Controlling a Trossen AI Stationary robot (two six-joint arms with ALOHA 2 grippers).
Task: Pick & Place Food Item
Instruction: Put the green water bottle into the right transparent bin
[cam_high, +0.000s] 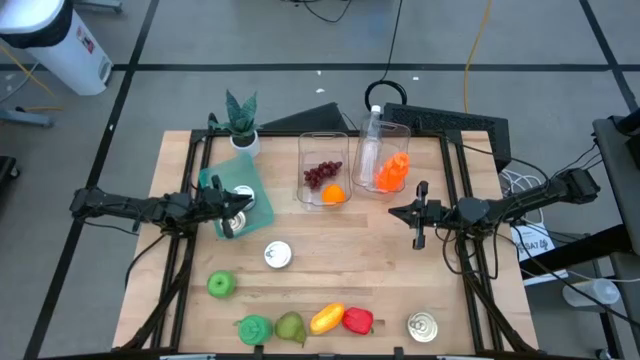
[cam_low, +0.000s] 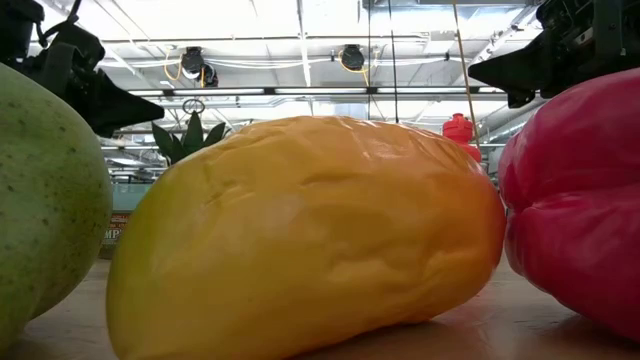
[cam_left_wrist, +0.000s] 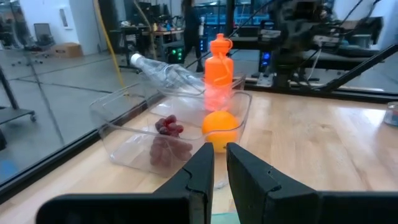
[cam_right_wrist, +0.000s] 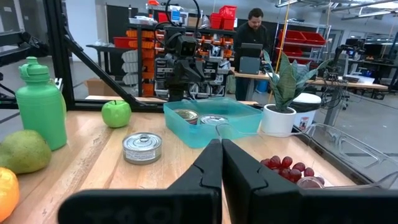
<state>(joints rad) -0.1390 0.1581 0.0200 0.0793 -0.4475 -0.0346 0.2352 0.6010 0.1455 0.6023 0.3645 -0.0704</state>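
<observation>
Over the tabletop (cam_high: 320, 260), the left arm moves with fingers slightly open and the right waits with fingers clenched: left gripper (cam_high: 240, 208) above the teal tray (cam_high: 262, 203), right gripper (cam_high: 392, 211) beside the clear bins (cam_high: 303, 170). Loose food lines the near edge, mango (cam_high: 327, 319) included, within reach for picking.

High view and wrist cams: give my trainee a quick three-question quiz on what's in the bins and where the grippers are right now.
1. True or false: the clear bin holding the red grapes also holds an orange.
2. Which is shut? A) only the left gripper B) only the right gripper C) both
3. Fill in: the left gripper hangs over the teal ____.

Key: 1 true; 2 B; 3 bin.
</observation>
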